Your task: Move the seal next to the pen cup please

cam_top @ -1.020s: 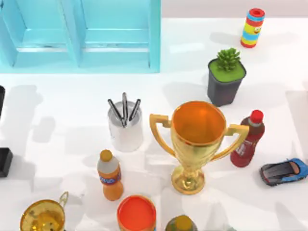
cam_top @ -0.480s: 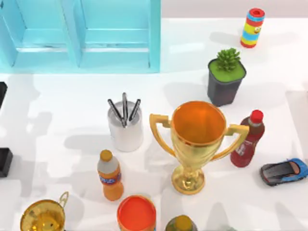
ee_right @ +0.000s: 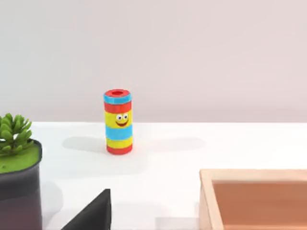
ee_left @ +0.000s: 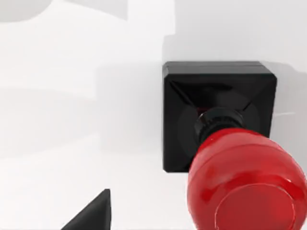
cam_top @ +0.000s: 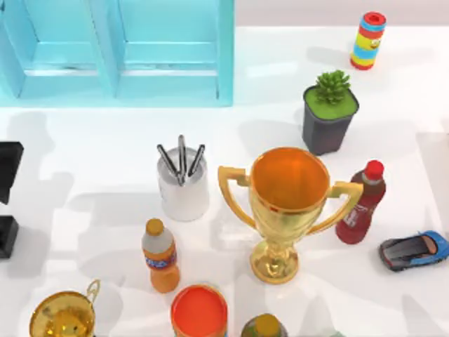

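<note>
The seal is a small stamp: a matte black square block for a base, a short dark neck, and a glossy red round knob on top. It stands upright on the white table at the far left edge of the top view, well apart from the white-grey cylindrical pen cup with its three dark grey pens.

I judge the seal to be light, rigid and hard, so there is nothing to crush. The polished, rounded knob looks slippery, though, and could squirt out of a pinch. The flat, parallel sides of the block offer the surer hold, or the narrow neck just under the knob. A low grip should also keep it from tipping when it is set down.

My left arm hangs over that edge of the table, and the left gripper sits above and just beside the seal, not touching it. I cannot tell how far open it is. By my reading it has hold of nothing, since the seal stands free.

My right gripper idles at the right side of the table, facing a striped toy cylinder with a smiley face. I cannot tell how far open it is either.
</note>
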You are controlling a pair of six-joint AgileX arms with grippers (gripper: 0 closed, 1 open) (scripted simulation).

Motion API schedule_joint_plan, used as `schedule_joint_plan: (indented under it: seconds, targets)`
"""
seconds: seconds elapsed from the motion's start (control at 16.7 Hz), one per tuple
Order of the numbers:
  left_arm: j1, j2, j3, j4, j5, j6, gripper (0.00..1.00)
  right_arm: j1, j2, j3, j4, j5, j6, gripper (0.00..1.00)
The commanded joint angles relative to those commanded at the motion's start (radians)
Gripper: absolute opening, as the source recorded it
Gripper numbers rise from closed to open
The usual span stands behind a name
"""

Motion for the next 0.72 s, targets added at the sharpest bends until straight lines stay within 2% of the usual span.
schedule_joint_plan:
  seconds: [0.3,0.6,0.72]
  targets:
    - [0.004,0.053,-0.153,0.209,0.000,0.005,1.00,0.000,0.000,0.000,0.000,0.000,0.000,1.00]
    - [0.004,0.060,-0.166,0.224,0.000,0.005,1.00,0.000,0.000,0.000,0.000,0.000,0.000,1.00]
    - [0.004,0.060,-0.166,0.224,0.000,0.005,0.85,0.000,0.000,0.000,0.000,0.000,0.000,1.00]
